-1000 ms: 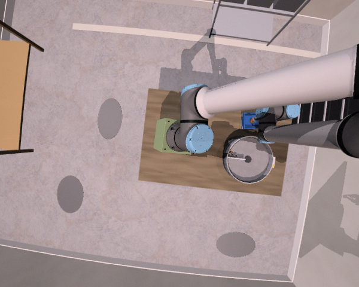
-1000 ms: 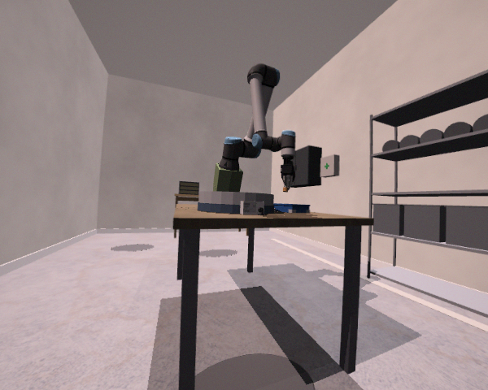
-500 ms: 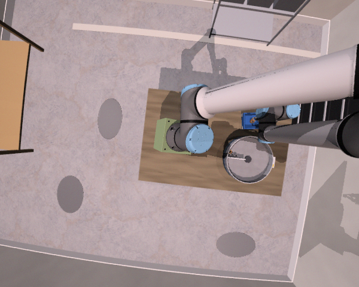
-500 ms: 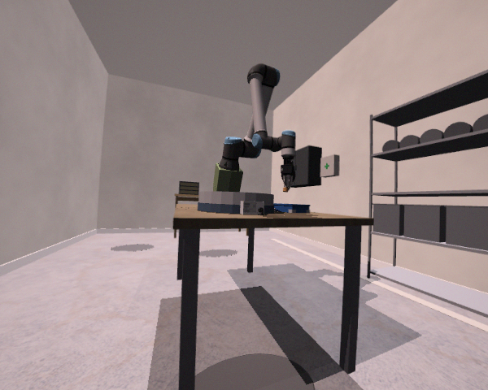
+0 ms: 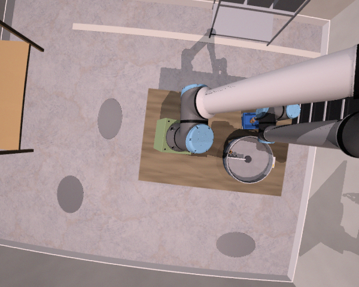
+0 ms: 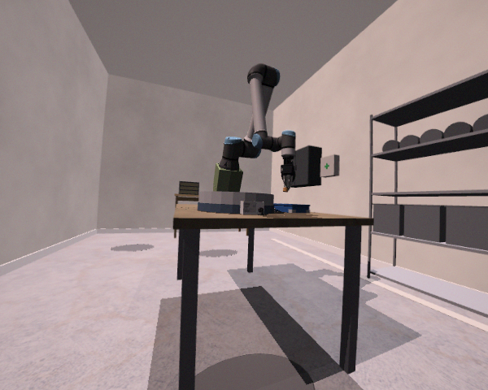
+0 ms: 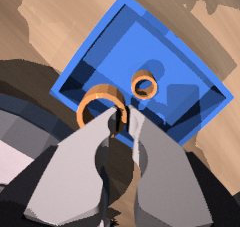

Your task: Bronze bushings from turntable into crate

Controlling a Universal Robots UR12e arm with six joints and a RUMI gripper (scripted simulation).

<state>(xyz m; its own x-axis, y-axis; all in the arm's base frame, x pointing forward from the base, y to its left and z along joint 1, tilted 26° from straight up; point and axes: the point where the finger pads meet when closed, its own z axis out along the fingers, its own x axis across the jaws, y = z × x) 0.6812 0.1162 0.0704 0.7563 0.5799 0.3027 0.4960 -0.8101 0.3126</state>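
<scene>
My gripper (image 7: 123, 107) (image 6: 285, 184) is shut on the wall of a bronze bushing (image 7: 102, 91) (image 6: 285, 189) and holds it in the air over the near edge of the blue crate (image 7: 145, 42) (image 5: 245, 118) (image 6: 294, 206). A second bronze bushing (image 7: 144, 76) lies on the crate floor. The round grey turntable (image 5: 253, 168) (image 6: 236, 197) (image 7: 20, 132) stands beside the crate. A few small bushings (image 5: 231, 152) sit near its left rim; they are too small to tell apart. In the overhead view the arm hides the gripper.
The wooden table (image 5: 173, 173) (image 6: 277, 218) carries the green robot base (image 5: 161, 134), turntable and crate. A metal shelf rack (image 6: 437, 192) stands at the right wall. A dark cabinet (image 6: 307, 166) hangs on the wall behind the gripper.
</scene>
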